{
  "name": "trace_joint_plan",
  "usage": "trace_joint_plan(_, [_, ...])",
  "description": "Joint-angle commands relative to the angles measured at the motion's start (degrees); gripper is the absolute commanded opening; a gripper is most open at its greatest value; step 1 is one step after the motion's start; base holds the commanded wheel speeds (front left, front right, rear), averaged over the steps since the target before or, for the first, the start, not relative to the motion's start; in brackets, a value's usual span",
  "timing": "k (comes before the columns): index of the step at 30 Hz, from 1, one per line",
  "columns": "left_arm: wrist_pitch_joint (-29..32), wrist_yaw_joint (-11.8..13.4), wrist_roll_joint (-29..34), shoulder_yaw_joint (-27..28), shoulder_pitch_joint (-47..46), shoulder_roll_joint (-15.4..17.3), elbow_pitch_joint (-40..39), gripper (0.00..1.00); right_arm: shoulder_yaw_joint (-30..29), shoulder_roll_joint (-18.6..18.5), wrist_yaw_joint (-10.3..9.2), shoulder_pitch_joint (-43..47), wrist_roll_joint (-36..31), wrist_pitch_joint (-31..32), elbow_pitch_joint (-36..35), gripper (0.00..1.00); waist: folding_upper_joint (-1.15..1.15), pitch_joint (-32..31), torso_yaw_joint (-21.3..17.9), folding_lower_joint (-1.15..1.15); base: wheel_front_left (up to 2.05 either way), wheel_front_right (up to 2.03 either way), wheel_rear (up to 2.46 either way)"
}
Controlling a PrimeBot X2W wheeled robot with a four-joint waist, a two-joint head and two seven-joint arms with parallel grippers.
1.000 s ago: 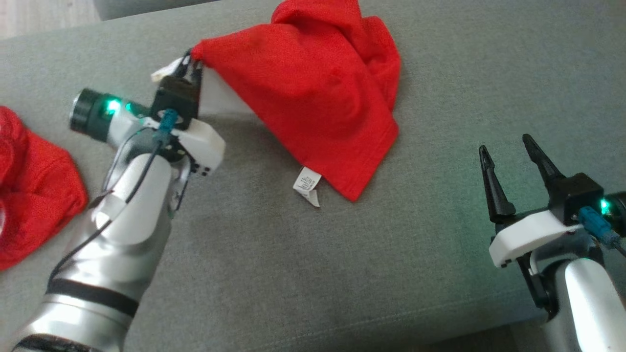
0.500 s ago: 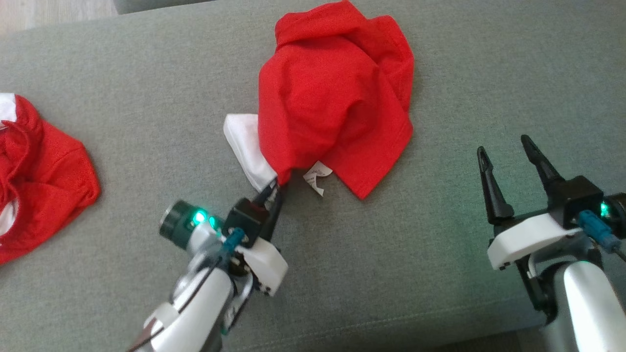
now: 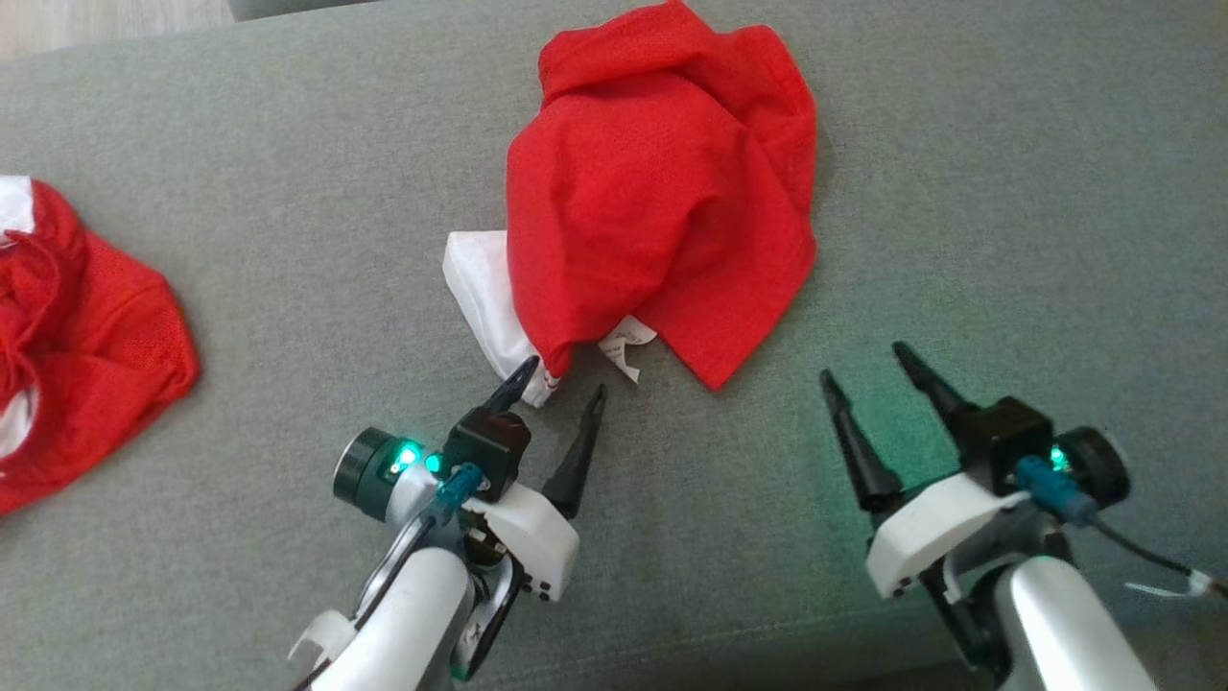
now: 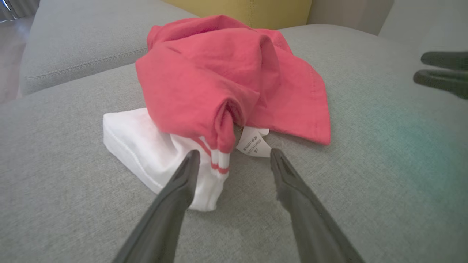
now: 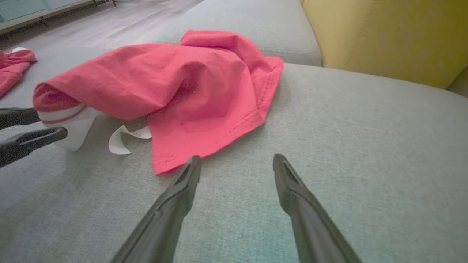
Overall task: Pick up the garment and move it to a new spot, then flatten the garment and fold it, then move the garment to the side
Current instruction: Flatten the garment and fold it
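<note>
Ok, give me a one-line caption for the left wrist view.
Open left end effector poised at the near edge of a crumpled red-and-white garment on a grey sofa.

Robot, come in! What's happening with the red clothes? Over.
Left claw open at striped corner of garment. Right claw open near hem. Garment crumpled. Nothing blocking.

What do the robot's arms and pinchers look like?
Both arms are shiny silver-white tubes. The left gripper and right gripper each have two long, thin, dark fingers that taper to points. They sit on a black block with a white plastic shell. Each wrist has a glowing green light and a blue plug with a dark cable.
</note>
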Motion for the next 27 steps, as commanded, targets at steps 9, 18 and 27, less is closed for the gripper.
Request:
trace_joint_plan(9, [-3.3, 1.0, -1.5, 2.8, -0.1, 0.1, -4.7, 1.0, 4.7, 1.1, 0.37, -4.8, 1.4, -2.7, 4.0, 1.0, 0.0, -0.7, 3.3, 0.0, 0.0, 0.0, 0.0])
trace_joint_plan(18, [-4.4, 3.7, -3.2, 5.1, 4.1, 1.0, -11.4, 1.0, 6.2, 1.8, 0.37, -9.8, 1.0, -2.1, 15.9, 1.0, 0.0, -1.0, 9.8, 0.0, 0.0, 0.0, 0.0])
trace_joint_plan(27, [-4.9, 5.6, -4.3, 7.1, 5.3, 1.2, -13.1, 1.0, 2.5, 1.7, 0.37, -15.6, -3.2, -0.2, 28.8, 0.6, 0.0, -0.1, 14.1, 0.0, 0.0, 0.0, 0.0])
